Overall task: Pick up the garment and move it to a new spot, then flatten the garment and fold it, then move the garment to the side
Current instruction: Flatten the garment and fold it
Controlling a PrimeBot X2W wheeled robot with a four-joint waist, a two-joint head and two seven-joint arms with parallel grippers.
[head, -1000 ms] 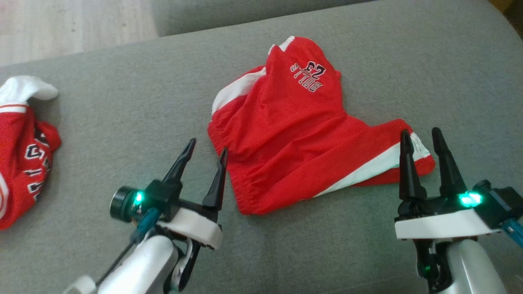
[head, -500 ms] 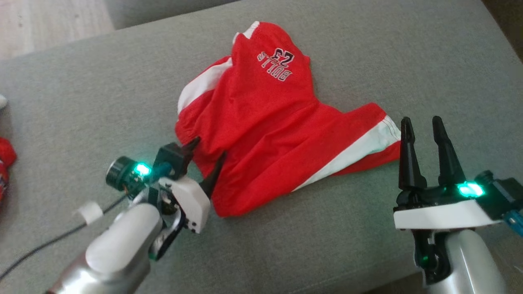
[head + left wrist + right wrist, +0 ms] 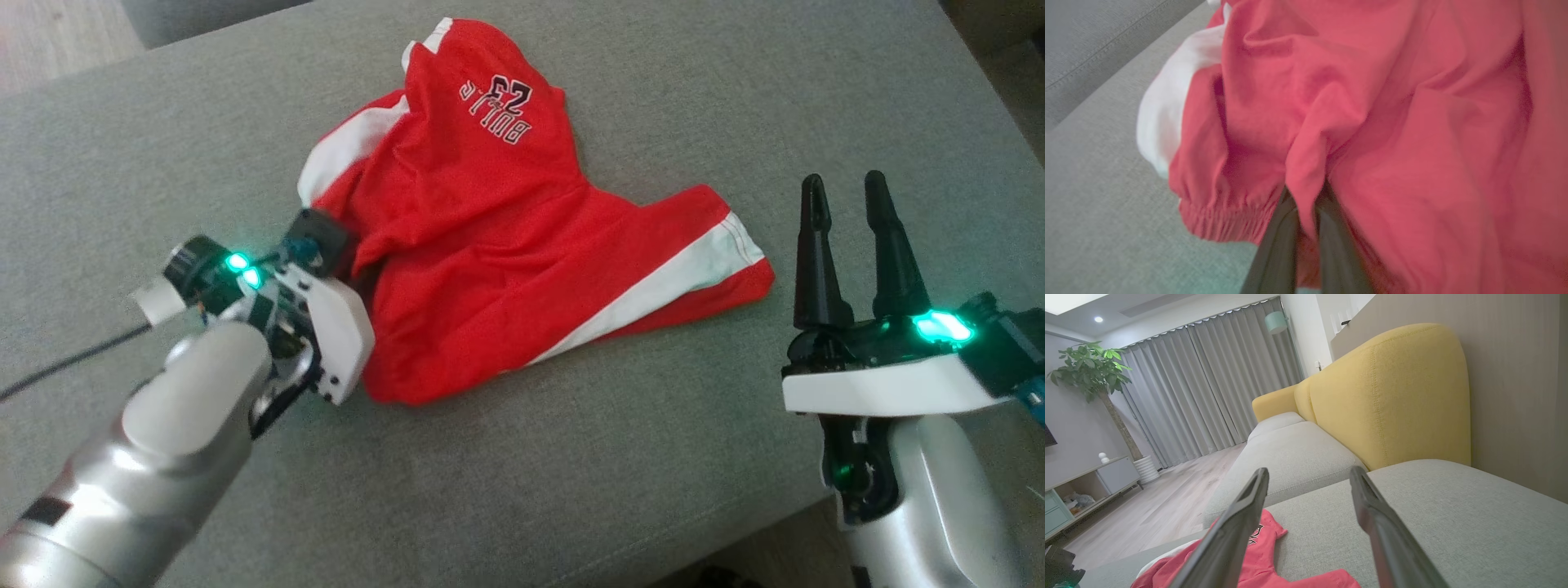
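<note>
Left pincer (image 3: 1306, 212) is clamped on a waistband fold of the crumpled red-and-white fabric shorts (image 3: 490, 269), lying toward the far edge of the grey fabric sofa seat (image 3: 653, 457). Right pincer (image 3: 845, 188) hovers spread near its right edge. This looks like the adjusting step; the next move calls for letting the cloth go.

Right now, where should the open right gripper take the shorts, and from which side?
I'd grip the shorts at the leg hem where the white stripe ends: it lies flat, a thin edge nearest the right gripper. Slide in low from the robot's right. The left gripper is shut on a fold by the waistband.
</note>
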